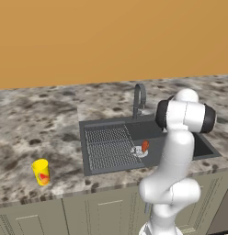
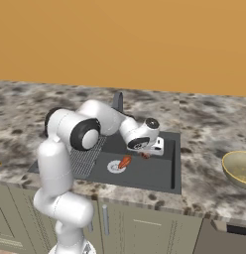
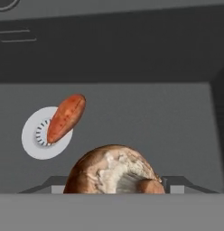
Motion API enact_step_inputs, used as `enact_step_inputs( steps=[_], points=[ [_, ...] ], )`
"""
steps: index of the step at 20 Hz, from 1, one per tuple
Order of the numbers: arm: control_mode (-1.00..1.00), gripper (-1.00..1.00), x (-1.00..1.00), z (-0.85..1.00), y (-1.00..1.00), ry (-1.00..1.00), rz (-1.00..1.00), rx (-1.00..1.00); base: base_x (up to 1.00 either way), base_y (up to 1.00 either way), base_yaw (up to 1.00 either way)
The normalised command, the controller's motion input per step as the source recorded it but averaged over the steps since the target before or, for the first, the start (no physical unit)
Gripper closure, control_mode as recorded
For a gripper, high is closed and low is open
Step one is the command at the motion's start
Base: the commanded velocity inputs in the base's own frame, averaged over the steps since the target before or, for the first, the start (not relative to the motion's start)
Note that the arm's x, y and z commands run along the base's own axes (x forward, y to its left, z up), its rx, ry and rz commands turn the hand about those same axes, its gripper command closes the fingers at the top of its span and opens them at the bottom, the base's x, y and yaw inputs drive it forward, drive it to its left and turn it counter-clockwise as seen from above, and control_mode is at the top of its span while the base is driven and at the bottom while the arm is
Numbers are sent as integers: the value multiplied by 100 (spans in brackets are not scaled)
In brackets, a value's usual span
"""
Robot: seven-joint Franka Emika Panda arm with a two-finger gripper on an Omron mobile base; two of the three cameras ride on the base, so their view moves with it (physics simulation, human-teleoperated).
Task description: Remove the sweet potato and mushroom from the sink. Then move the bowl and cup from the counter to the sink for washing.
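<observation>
Sink (image 1: 180, 133): 1 dark basin w/ ribbed drainer grid (image 1: 109, 147) on its left, 1 arched faucet (image 1: 139, 98) behind. Sweet potato (image 3: 66, 117): 1, lying across round silver drain (image 3: 36, 140). Mushroom (image 3: 114, 170): 1, brown cap w/ pale underside, sits between tips of tool (image 2: 146, 154); tool spread wide around it, low in basin, right of drain; firm grip can't be told. Cup (image 1: 41, 172): 1, yellow, upright on speckled surface (image 1: 37, 124), left of sink. Bowl (image 2: 239, 168): 1, tan-gold, on surface right of sink.
</observation>
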Motion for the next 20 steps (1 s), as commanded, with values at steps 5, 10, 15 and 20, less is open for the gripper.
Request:
enact_step_inputs(
  steps=[5, 10, 15, 20],
  points=[
    [-100, 100, -22, 37, 0, -5, 0, 0, 0, 0, 0],
    [-100, 100, -21, 35, 0, -2, -1, 0, 0, 0, 0],
    [-100, 100, -19, 34, 1, 0, -3, -3, 0, 0, 0],
    [-100, 100, -19, 32, -1, 0, -5, -7, 0, 0, 0]
  ],
)
